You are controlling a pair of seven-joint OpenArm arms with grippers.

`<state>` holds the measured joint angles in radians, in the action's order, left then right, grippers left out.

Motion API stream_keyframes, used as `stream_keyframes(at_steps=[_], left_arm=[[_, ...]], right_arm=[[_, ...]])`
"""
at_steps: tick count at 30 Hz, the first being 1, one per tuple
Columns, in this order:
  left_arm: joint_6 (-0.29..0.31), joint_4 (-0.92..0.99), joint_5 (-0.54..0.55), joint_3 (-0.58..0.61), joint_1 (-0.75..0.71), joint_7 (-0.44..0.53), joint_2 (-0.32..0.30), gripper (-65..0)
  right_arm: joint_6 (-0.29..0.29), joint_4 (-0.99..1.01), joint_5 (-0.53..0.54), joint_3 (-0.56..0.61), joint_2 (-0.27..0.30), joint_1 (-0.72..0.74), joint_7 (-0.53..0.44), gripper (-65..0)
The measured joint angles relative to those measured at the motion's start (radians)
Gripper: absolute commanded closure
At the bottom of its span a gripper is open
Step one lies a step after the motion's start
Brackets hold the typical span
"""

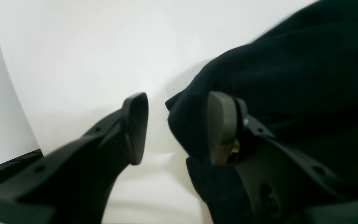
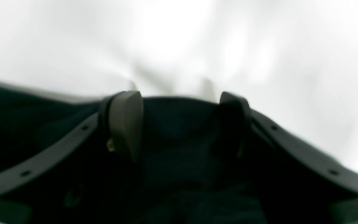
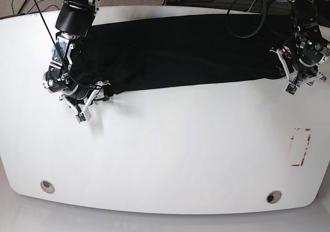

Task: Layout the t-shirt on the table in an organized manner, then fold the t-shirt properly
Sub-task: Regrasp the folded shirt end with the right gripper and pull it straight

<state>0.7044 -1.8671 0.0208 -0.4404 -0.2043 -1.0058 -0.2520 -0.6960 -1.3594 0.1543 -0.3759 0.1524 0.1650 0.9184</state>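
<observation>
A long black cotton t-shirt (image 3: 180, 51) lies stretched as a wide band across the far half of the large white glossy table (image 3: 170, 154), running from about ten o'clock to two o'clock in the base view. At its nine o'clock end the right gripper (image 2: 179, 124) sits low over the cloth, its dark jaws spread with black fabric lying between the grey pads (image 2: 126, 121); whether they pinch it cannot be told. At the three o'clock end the left gripper (image 1: 177, 127) stands spread as well, one pad against a bunched fold of the shirt, the other over bare tabletop. A small red-outlined rectangle mark (image 3: 301, 147) lies near four o'clock, and two round grommet holes (image 3: 47, 186) sit along the near edge.
</observation>
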Motion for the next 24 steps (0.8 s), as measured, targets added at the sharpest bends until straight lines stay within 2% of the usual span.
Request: stream_keyframes(at_steps=[6, 8, 16, 24], left_arm=[[0.000, 0.000, -0.001, 0.000, 0.000, 0.000, -0.001, -28.7], [0.000, 0.000, -0.001, 0.000, 0.000, 0.000, -0.001, -28.7], [0.000, 0.000, -0.001, 0.000, 0.000, 0.000, -0.001, -28.7], [0.000, 0.001, -0.001, 0.000, 0.000, 0.000, -0.001, -28.7]], right_arm=[[0.000, 0.000, -0.001, 0.000, -0.002, 0.002, 0.002, -5.7], [-0.001, 0.000, 0.000, 0.000, -0.003, 0.001, 0.002, 0.0], [-0.001, -0.022, -0.001, -0.005, -0.008, -0.002, 0.008, 0.0], [0.003, -0.231, 0.039, -0.009, -0.014, -0.040, 0.005, 0.0]])
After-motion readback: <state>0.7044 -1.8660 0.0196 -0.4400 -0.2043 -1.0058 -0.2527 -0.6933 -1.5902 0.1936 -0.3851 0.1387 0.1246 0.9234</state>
